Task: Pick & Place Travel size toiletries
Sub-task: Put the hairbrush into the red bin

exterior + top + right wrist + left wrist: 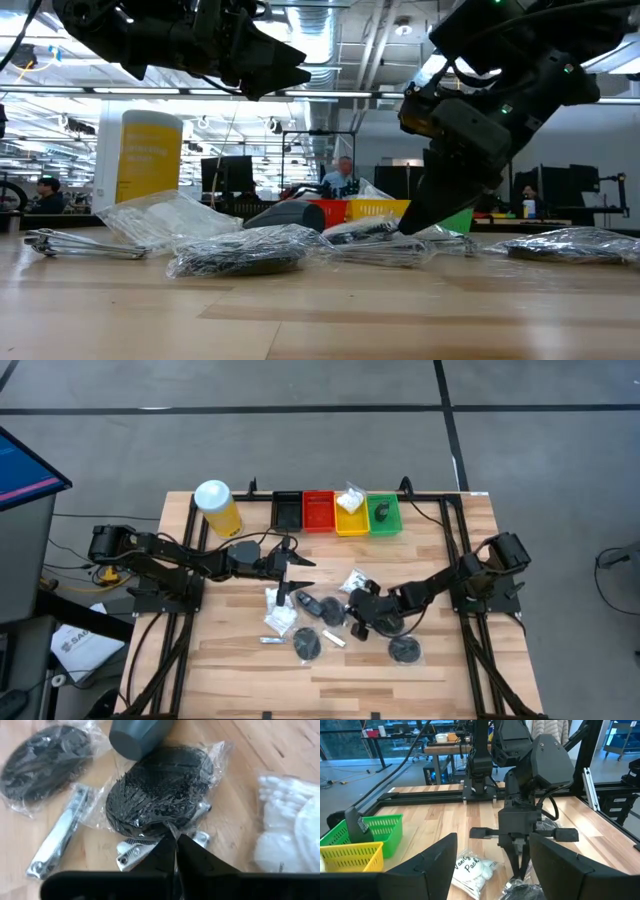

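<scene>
Wrapped toiletries lie scattered mid-table: black discs [308,645] [404,650], white sachets [280,615] [355,580], silver tubes [272,641] and a black oval case [160,790] in clear wrap. My right gripper [175,841] [357,610] is down among them and shut on that case's wrap. My left gripper [297,570] [285,65] hangs open above the table, left of the pile, touching nothing. A white sachet [350,500] sits in the yellow tray and a dark item [381,512] in the green tray. My right gripper pinches the clear wrap of the black oval case at its edge [170,826] between the two fingertips. The fingers come slanting down from the table's right side. The case lies flat on the table on top of a silver tube [135,851].
Black [287,510], red [318,512], yellow [350,520] and green [388,518] trays line the far edge. The yellow canister [217,508] stands at their left. A grey cylinder [137,735] lies beside the held case. Bare wood [340,680] shows toward the near edge.
</scene>
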You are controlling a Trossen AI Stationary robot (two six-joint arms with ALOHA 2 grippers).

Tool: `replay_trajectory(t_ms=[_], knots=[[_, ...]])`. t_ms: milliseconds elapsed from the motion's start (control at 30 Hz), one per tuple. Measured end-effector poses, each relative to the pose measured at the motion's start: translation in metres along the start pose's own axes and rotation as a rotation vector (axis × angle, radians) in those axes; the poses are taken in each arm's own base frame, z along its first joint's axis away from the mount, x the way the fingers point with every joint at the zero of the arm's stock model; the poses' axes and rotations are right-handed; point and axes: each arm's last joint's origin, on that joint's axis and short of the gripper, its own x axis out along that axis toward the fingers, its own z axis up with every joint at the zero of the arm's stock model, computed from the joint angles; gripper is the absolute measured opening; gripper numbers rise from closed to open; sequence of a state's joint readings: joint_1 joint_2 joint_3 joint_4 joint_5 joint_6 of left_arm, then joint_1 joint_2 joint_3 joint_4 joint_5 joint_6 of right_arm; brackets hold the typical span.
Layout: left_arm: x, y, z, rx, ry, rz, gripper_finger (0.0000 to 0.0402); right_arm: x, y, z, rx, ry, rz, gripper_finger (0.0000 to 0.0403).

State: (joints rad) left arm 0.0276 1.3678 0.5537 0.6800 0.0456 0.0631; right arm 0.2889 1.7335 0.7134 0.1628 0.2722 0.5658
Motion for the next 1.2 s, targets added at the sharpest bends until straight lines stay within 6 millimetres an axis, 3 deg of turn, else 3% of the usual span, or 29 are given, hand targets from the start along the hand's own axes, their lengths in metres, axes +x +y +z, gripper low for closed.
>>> replay_trajectory(t_ms=[267,600,867,1200], knots=[[0.0,0.0,0.0,0.0,0.0,0.0,0.0237,-0.008,0.006,0.012,-0.001,-0.008,0.021,0.0001],[0.0,0.0,0.0,-0.001,0.0,0.0,0.0237,-0.058,0.003,0.043,-0.073,-0.146,-0.01,0.0],[0.0,0.0,0.0,0.0,0.0,0.0,0.0237,-0.086,-0.015,0.064,-0.085,-0.25,-0.077,0.0],[0.0,0.0,0.0,0.0,-0.001,0.0,0.0237,-0.083,-0.051,0.087,-0.077,-0.317,-0.185,0.0]])
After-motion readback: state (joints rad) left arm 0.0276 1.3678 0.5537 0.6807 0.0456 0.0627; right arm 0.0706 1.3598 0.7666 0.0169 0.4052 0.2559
